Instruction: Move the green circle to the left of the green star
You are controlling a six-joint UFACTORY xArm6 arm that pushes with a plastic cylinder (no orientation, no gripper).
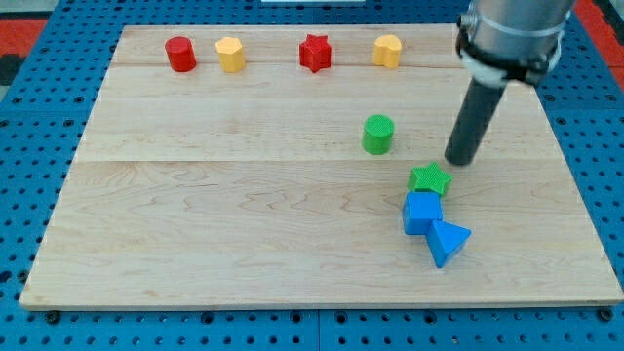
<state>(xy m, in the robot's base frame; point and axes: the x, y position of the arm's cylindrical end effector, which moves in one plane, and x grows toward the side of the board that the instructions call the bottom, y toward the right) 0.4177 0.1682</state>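
Observation:
The green circle [378,134] stands on the wooden board [244,214], right of centre. The green star [430,179] lies below and to the right of it, apart from it. My tip [458,162] is down on the board just above and to the right of the green star and well to the right of the green circle, touching neither that I can see. The rod rises toward the view's top right.
A blue cube [421,213] touches the green star from below, with a blue triangle [448,242] beside it. Along the view's top stand a red cylinder [180,54], a yellow block [231,54], a red star [315,53] and another yellow block [387,50].

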